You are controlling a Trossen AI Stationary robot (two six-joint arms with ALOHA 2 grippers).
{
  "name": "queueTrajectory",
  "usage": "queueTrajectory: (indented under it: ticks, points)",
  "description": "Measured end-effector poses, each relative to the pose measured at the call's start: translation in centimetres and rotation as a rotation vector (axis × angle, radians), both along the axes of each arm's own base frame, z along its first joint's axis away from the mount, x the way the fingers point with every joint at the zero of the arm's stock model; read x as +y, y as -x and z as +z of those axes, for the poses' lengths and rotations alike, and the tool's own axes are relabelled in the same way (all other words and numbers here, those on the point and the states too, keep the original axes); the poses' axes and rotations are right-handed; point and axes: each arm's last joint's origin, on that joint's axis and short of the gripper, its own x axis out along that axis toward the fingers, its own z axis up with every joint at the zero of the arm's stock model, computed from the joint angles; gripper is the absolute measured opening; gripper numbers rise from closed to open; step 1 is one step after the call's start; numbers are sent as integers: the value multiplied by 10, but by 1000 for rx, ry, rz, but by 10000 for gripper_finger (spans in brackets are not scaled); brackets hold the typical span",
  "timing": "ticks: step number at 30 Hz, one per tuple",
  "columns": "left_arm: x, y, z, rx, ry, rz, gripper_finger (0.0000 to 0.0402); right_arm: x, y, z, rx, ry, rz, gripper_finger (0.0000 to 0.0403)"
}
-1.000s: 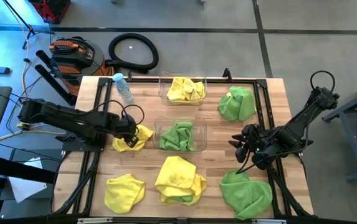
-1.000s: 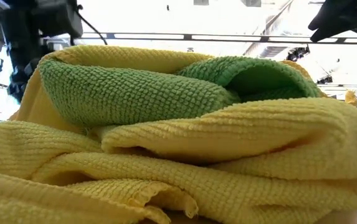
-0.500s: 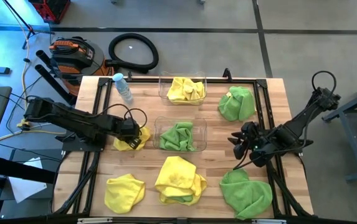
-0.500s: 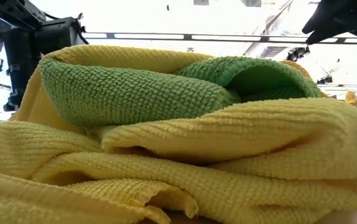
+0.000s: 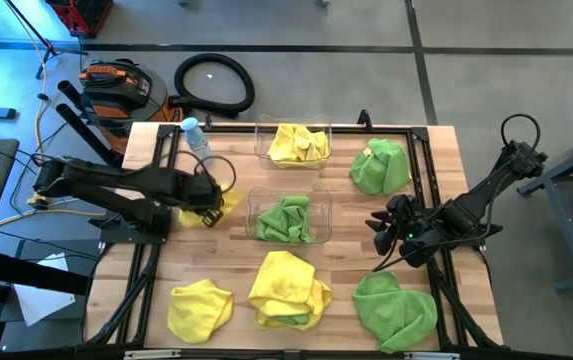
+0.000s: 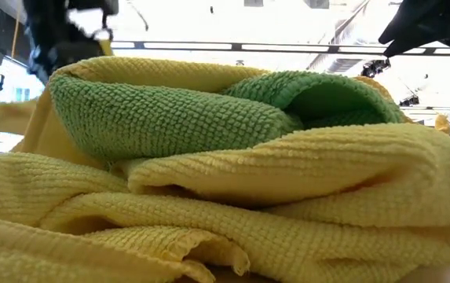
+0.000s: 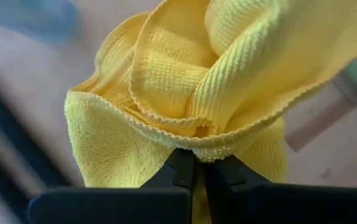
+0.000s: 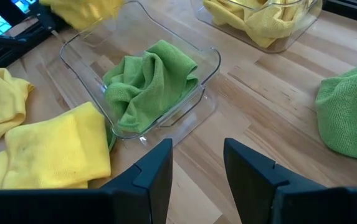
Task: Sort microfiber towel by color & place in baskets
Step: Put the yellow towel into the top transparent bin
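Up close, my left end effector (image 7: 198,169) is pinched on a yellow towel (image 7: 197,93), lifted left of the near basket (image 5: 289,217), which holds a green towel (image 8: 150,81). The far basket (image 5: 293,143) holds yellow ones. My right end effector (image 8: 197,162) hangs parted and empty over the worktop (image 8: 265,112). Low down, a heap of towels (image 6: 225,181) blocks nearly everything, so the baskets are hidden there.

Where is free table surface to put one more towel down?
Bare wood lies between the green-towel basket and the right gripper, below the far green towel. The front row of towels, around the yellow-and-green pile, is crowded.
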Motion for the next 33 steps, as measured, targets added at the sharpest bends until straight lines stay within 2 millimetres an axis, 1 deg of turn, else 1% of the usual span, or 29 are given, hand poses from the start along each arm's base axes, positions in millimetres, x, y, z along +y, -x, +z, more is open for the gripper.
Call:
queueTrajectory:
  ticks: [2,5,8,11,13,19,24,29,33]
  points:
    - [2,-3,23,-17,-65,-23,1,0,0,0,0,0,0,138]
    - [5,-11,59,-107,-153,-86,1,0,0,0,-1,0,-1,138]
    - [13,-24,88,-159,-217,-147,1,0,0,0,-4,1,-4,138]
    - [29,-39,105,-137,-277,-174,1,0,0,0,-15,2,-14,138]
    - [44,-54,109,-109,-304,-217,0,0,-1,1,-27,3,-19,138]
    - [93,-108,111,-135,-338,-414,0,0,-1,1,-36,8,-24,138]
    - [141,-140,99,-162,-314,-530,0,0,-1,2,-44,-2,-30,138]
    - [187,-164,77,-141,-255,-613,0,1,-2,2,-72,-50,-68,138]
    - [216,-180,54,-132,-201,-674,0,0,-2,2,-97,-74,-101,138]
